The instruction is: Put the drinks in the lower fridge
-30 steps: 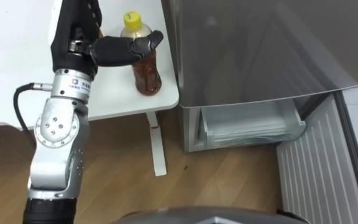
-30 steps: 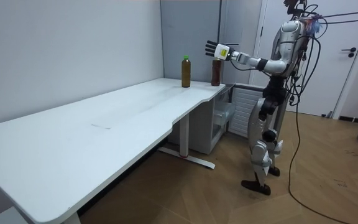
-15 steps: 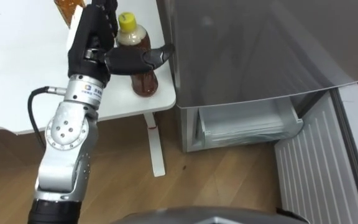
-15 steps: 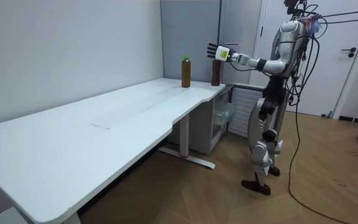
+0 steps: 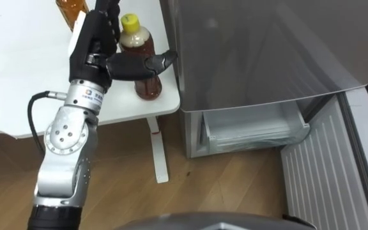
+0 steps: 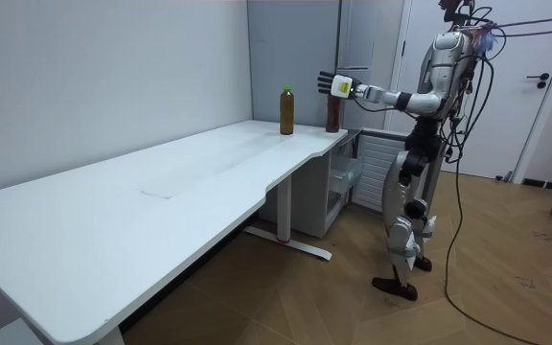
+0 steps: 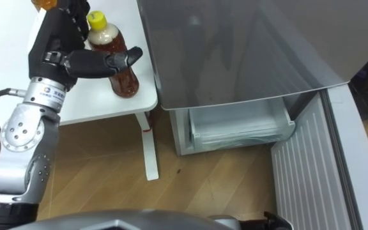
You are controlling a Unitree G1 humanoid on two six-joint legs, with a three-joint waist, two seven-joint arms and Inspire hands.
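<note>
**Left eye view:** The robot's left hand (image 5: 98, 45) reaches over the white table (image 5: 18, 83). Its fingers are straight and spread, and the thumb crosses in front of the yellow-capped bottle (image 5: 149, 86). The bottle stands upright at the table's corner, between thumb and fingers. A second bottle (image 5: 69, 9) stands just left of the hand. The grey fridge (image 5: 260, 51) is on the hand's right, with its lower compartment (image 5: 254, 128) open below.

**Room view:** The robot stands at the table's end with its left arm level. The hand is open against the yellow-capped bottle, and the second bottle is beyond the fingertips.

**Right eye view:** The thumb lies across the bottle, and the fingers are uncurled behind it.
</note>
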